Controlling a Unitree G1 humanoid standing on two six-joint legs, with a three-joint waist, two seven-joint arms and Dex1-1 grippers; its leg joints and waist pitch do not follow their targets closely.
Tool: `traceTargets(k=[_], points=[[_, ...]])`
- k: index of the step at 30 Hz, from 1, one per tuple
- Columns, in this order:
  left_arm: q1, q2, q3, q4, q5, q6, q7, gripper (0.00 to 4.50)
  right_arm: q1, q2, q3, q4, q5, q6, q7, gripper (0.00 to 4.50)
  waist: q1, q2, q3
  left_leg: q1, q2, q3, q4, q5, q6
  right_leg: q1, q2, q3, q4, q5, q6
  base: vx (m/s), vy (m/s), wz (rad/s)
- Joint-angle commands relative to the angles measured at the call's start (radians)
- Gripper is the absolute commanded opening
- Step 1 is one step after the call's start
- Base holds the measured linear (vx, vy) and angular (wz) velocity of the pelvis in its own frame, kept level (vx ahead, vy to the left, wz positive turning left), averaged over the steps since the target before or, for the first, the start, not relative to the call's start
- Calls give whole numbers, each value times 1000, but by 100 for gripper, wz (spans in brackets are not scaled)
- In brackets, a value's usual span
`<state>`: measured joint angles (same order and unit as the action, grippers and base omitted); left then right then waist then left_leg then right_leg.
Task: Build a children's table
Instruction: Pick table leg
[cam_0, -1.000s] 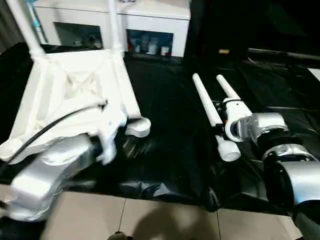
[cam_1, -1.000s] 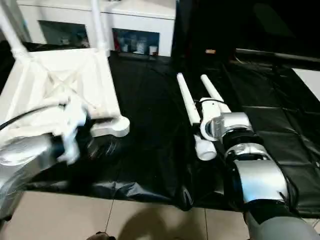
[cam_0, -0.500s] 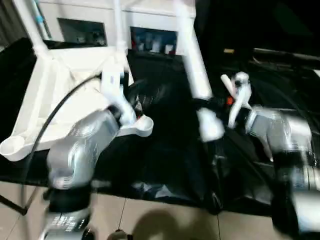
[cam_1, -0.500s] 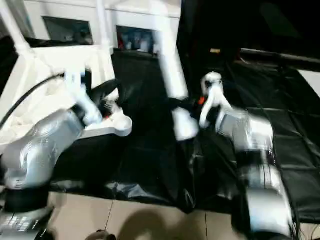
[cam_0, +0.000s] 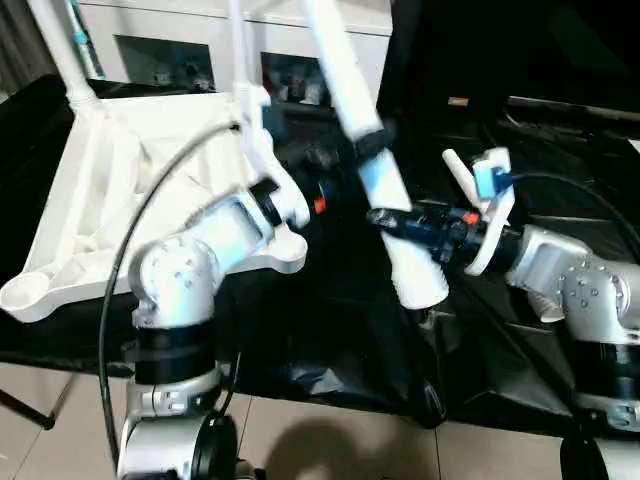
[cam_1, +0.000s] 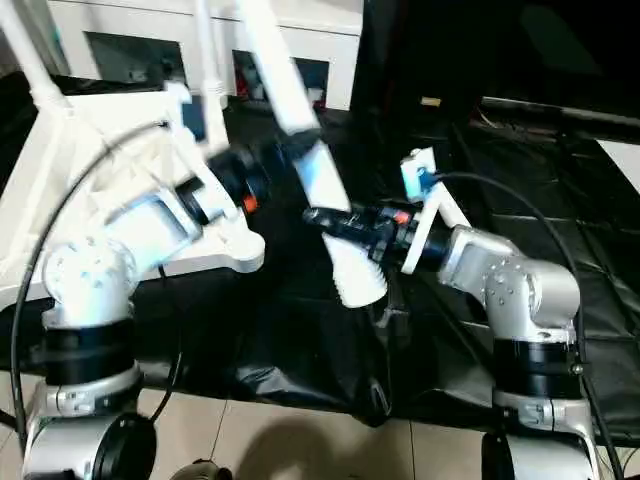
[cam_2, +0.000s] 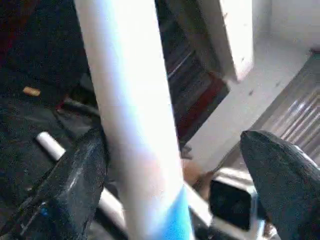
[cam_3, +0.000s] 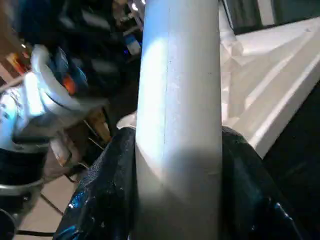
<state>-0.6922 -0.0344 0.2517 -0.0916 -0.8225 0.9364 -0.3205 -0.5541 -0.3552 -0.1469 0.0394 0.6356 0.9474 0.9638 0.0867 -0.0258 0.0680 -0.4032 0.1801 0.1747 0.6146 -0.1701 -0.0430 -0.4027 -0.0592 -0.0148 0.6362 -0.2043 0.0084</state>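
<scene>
The children's table top (cam_0: 120, 190) lies upside down on the left, ribs up. Two white legs (cam_0: 60, 50) (cam_0: 237, 45) stand in its far corner sockets. Its near sockets (cam_0: 283, 250) (cam_0: 25, 295) are empty. My right gripper (cam_0: 400, 222) is shut on a third leg (cam_0: 350, 90) near its thick end, holding it raised and tilted over the black cloth. The right wrist view has that leg (cam_3: 180, 100) between the fingers (cam_3: 105, 190). Higher up the leg, my left gripper (cam_0: 362, 150) stands open around it, with the leg (cam_2: 135, 125) beside one finger (cam_2: 75, 190).
Another white leg (cam_0: 458, 175) lies on the black cloth (cam_0: 330, 330) behind my right arm. A white glass-door cabinet (cam_0: 200, 40) stands at the back. The cloth ends at a tiled floor (cam_0: 330, 440) at the front. My left arm's cable (cam_0: 130, 250) loops over the table top.
My right gripper has lifted one leg off the cloth and tipped it upward. My left arm has swung up from the table top's near edge to that leg.
</scene>
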Motion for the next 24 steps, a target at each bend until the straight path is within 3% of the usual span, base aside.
traceTargets(k=[1, 6, 8, 11, 15, 20, 24], points=[[-13, -4, 5, -1, -25, 21, 12, 450, -4, -11, 9, -43, 6, -11, -19, 183, -1, -5, -60, 27, 35, -12, -75, -165, -10, 42, -61, 29, -90, -171, -195, 0, 0, 0], [-6, -10, -12, 13, 53, 24, 86, 402, -12, 10, 42, -72, -63, -68, -98, 183, -1, -2, -65, 26, 38, -13, -75, -95, 7, 46, -60, 27, -82, -58, -199, 0, 0, 0], [-1, -20, -24, 23, 104, 19, 147, 387, -4, 4, 112, -105, -142, -122, -119, 183, 0, -2, -64, 25, 39, -13, -76, -88, 5, 48, -59, 26, -81, -35, -197, 0, 0, 0], [2, -39, -16, 27, 97, 18, 187, 367, 6, 15, 148, -133, -169, -139, -137, 183, 0, -2, -66, 26, 37, -12, -76, -82, 12, 51, -60, 28, -80, -9, -197, 0, 0, 0], [-1, -57, 3, 40, 101, -16, 250, 337, 10, 52, 210, -141, -256, -218, -244, 183, 0, 2, -66, 27, 39, -12, -77, -86, 5, 48, -61, 27, -82, -5, -212, 0, 0, 0], [-12, -67, 26, 40, 113, -25, 275, 297, 7, 85, 227, -129, -314, -262, -332, 183, -3, 6, -66, 29, 39, -13, -81, -123, -18, 48, -59, 28, -83, -33, -198, 0, 0, 0], [-12, -73, 28, 36, 114, -29, 292, 268, 10, 93, 239, -131, -335, -276, -345, 183, -1, 9, -69, 28, 37, -14, -79, -112, -19, 52, -57, 28, -79, 10, -195, 0, 0, 0]])
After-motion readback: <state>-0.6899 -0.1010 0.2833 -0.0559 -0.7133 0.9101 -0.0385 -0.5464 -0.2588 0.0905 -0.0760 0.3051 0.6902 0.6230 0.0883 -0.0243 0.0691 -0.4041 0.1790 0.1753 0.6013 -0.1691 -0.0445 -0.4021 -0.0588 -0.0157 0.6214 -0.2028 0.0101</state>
